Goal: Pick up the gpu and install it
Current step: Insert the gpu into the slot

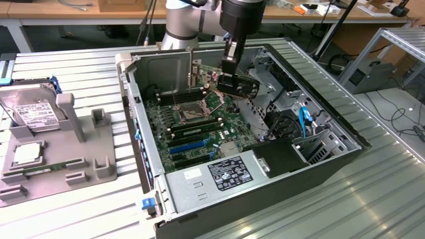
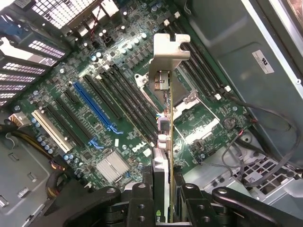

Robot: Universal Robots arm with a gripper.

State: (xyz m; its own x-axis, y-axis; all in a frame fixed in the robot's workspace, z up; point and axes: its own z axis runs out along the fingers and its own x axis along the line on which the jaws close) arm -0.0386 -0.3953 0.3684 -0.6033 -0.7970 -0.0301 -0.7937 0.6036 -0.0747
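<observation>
Two dark fingers of the end effector [image 2: 164, 201] stand partly closed and clamp the gpu [image 2: 166, 118] by its two flat faces, so the card looks firmly held. From the wrist it is seen edge-on. It is in the air inside the open computer case [image 1: 319, 164], above the motherboard [image 2: 208, 123], and touches nothing under it. Its silver bracket [image 2: 169, 52] is on the end away from the fingers.

Below the card lie several long black slots and a blue slot [image 2: 94, 106], which is off to one side and not directly under the card.

The step in hand seems to be bringing the card over its slot. To do this well, the card should probably stay straight, with its connector edge parallel to the slot and the bracket toward the wall of the case. Any tilt could make the connector jam. The loose black cables [image 2: 265, 142] beside the board are better avoided.

Farther away, on the worktop [image 1: 79, 214] at the exterior view's left, a hard drive [image 1: 30, 107] rests in a grey fixture [image 1: 86, 164], well apart from the case.
</observation>
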